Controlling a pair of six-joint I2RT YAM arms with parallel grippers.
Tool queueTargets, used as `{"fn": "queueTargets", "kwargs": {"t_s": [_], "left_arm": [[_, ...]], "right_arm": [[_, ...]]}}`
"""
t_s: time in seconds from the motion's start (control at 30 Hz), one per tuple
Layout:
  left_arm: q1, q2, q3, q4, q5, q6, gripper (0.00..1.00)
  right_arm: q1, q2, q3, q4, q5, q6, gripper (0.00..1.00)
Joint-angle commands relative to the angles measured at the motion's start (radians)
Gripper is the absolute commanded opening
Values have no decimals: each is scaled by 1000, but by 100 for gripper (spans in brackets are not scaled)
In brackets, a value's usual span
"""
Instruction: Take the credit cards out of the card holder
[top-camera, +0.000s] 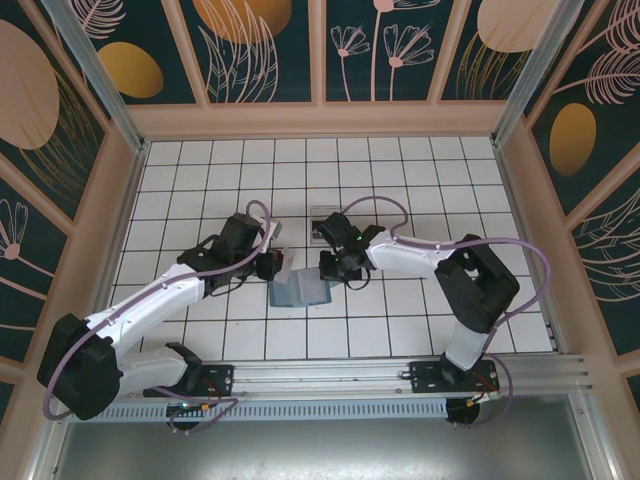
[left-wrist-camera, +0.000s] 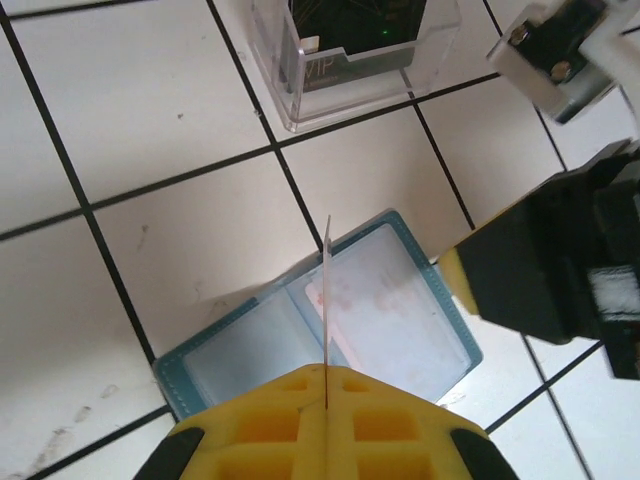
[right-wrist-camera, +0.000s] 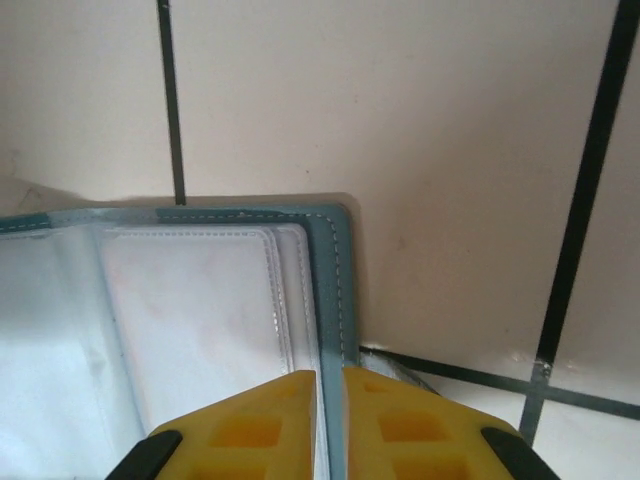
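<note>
The teal card holder (top-camera: 300, 292) lies open on the white tiles between my two grippers. In the left wrist view its clear pockets (left-wrist-camera: 400, 310) face up, and a pale pinkish card (left-wrist-camera: 375, 300) shows inside the right pocket. My left gripper (left-wrist-camera: 326, 372) is shut on a thin credit card (left-wrist-camera: 327, 285), seen edge-on and standing above the holder's fold. My right gripper (right-wrist-camera: 330, 375) is slightly open at the holder's teal right border (right-wrist-camera: 330, 270). From above, the left gripper (top-camera: 272, 262) and right gripper (top-camera: 328, 268) sit just behind the holder.
A clear plastic box (left-wrist-camera: 350, 70) with dark cards in it stands one tile beyond the holder, also seen from above (top-camera: 325, 225). The right arm's black and yellow body (left-wrist-camera: 560, 270) is close on the right. Wooden walls ring the tiled floor.
</note>
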Motion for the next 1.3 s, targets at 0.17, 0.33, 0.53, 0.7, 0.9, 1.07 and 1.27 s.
{"fn": "queueTargets", "kwargs": {"t_s": [0.17, 0.33, 0.53, 0.7, 0.9, 1.07, 1.27], "left_arm": [[7, 28, 96, -53, -4, 249, 0], [7, 57, 147, -27, 75, 377, 0], [7, 146, 275, -49, 87, 539, 0], [7, 266, 397, -95, 50, 662, 0], [6, 419, 575, -202, 27, 830, 0], [7, 533, 717, -305, 49, 967, 0], [6, 682, 922, -464, 67, 1115, 0]], "right_arm": [[-27, -101, -4, -37, 58, -15, 15], [-65, -162, -45, -43, 69, -26, 15], [-116, -233, -84, -53, 77, -48, 16], [-146, -279, -100, -69, 87, -60, 16], [-159, -304, -106, -89, 97, -63, 16], [-159, -316, -116, -86, 95, -53, 16], [-159, -326, -120, -93, 100, -42, 16]]}}
